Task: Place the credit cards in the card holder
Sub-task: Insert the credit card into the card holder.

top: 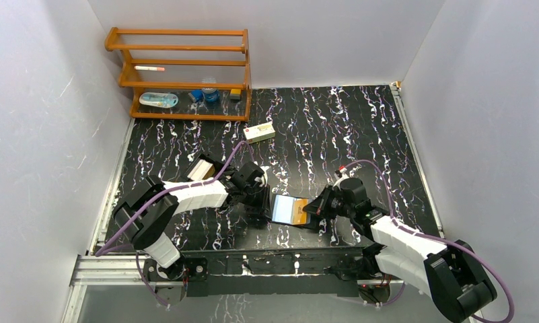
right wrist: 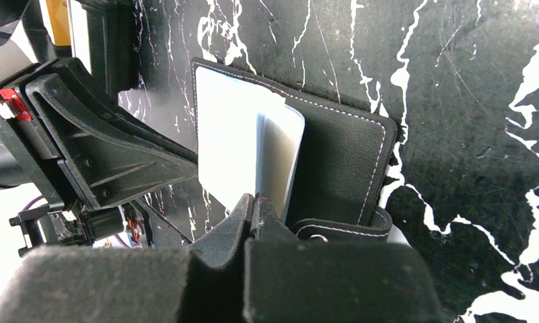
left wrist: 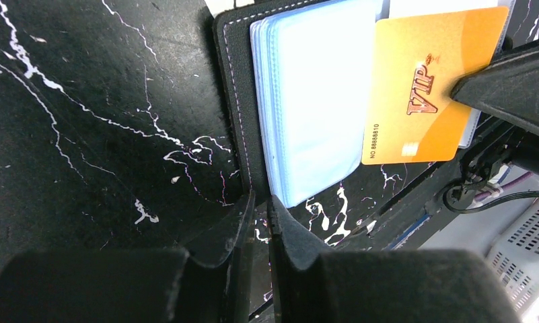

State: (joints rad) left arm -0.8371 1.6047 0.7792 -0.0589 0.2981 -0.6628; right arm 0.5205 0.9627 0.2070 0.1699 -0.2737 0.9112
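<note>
Black stitched leatherette card holder (top: 290, 208) with glossy blue-grey sleeves, lying open mid-table.
Left gripper (left wrist: 260, 203): narrow gap, cover edge at its 12 o'clock, grip unclear.
Right gripper (right wrist: 253, 202): closed on a sleeve leaf.
Gold plastic VIP card (left wrist: 431, 87) at the sleeves' 3 o'clock.
Bare marbled black table (top: 361, 134) toward 12 o'clock.

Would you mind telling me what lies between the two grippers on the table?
The open card holder, an orange card on its sleeves, lies between the left gripper and right gripper; the top external view shows it.
</note>
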